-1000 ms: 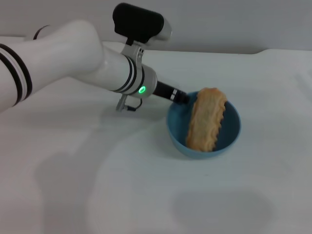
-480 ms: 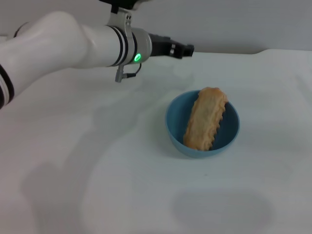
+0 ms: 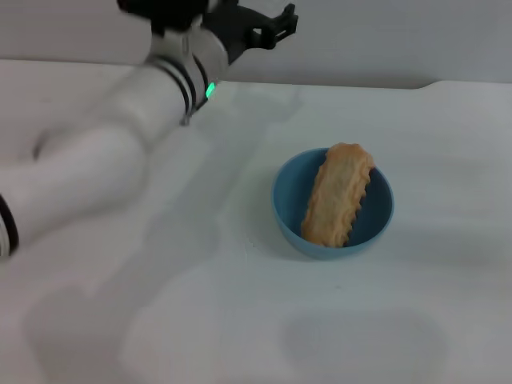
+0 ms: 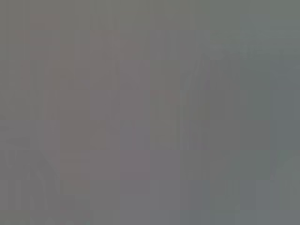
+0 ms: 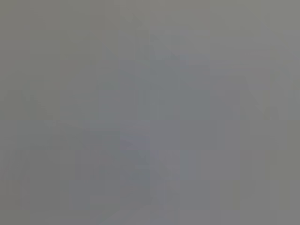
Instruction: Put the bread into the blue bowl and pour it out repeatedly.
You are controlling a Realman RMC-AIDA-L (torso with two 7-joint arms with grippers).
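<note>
Left tool [image 3: 276, 24] lifted farther away, grip state unclear; bread [image 3: 338, 194] unmoved in blue bowl [image 3: 288, 210].

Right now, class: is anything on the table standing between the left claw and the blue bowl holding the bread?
Nothing visible does. The left claw is raised at the far edge of the table, and only bare white surface lies between it and the blue bowl. The bread lies slanted inside the bowl, one end over the rim.
</note>
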